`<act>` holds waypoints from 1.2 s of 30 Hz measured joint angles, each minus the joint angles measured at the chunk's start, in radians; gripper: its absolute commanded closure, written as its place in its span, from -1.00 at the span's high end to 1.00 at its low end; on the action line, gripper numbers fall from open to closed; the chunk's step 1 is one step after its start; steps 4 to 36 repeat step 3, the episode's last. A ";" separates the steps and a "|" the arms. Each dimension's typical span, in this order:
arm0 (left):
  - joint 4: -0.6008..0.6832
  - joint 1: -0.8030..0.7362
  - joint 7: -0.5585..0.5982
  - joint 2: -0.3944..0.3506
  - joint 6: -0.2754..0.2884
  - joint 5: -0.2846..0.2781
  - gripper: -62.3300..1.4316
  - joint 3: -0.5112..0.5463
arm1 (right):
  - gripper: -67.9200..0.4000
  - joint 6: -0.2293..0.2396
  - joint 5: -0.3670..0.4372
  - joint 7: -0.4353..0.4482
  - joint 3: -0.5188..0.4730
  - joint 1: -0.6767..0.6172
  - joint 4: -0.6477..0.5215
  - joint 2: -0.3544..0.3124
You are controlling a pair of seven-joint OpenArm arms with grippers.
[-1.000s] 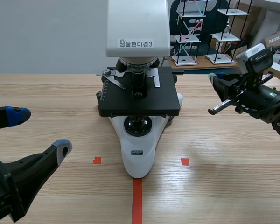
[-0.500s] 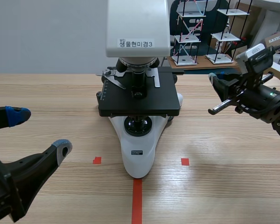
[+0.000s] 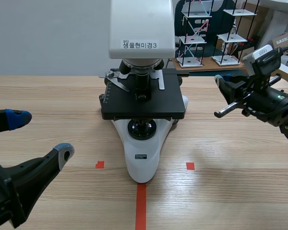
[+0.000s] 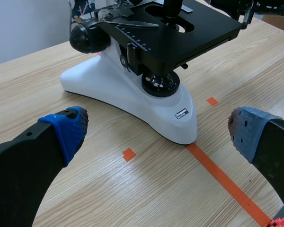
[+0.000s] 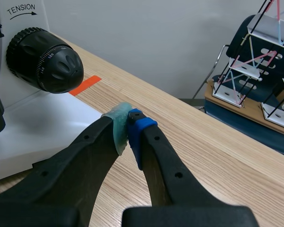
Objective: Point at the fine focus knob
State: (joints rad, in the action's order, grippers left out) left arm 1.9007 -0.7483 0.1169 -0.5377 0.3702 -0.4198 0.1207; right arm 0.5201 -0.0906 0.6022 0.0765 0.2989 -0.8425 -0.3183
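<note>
A white microscope [image 3: 142, 143] with a black stage [image 3: 143, 100] stands mid-table. Its right-side black focus knob [image 5: 42, 59] carries a smaller fine knob [image 5: 66, 67] at its centre. My right gripper [image 5: 128, 124] is shut on nothing, its tips a short way from that knob, apart from it and aimed past its side. In the scene view the right gripper [image 3: 218, 81] hovers right of the stage. My left gripper [image 3: 41, 135] is open low at the near left, fingers [image 4: 66, 127] spread before the microscope base [image 4: 132, 94]. The left-side knob [image 4: 87, 37] shows there.
Wire-frame shelf models [image 3: 198, 33] stand on a low bench behind the table at the back right, also seen as shelf models [image 5: 262, 56] beyond my right gripper. Bare wooden tabletop [image 3: 240, 163] lies to both sides of the microscope.
</note>
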 measured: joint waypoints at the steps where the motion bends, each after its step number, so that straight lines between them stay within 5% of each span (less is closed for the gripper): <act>1: 0.000 0.000 0.000 0.000 0.000 0.000 1.00 0.000 | -0.99 0.000 0.000 0.000 0.000 0.000 0.000 0.000; 36: 0.000 0.000 0.000 0.000 0.000 0.000 1.00 0.000 | -0.99 0.000 0.000 0.000 0.000 0.000 0.000 0.000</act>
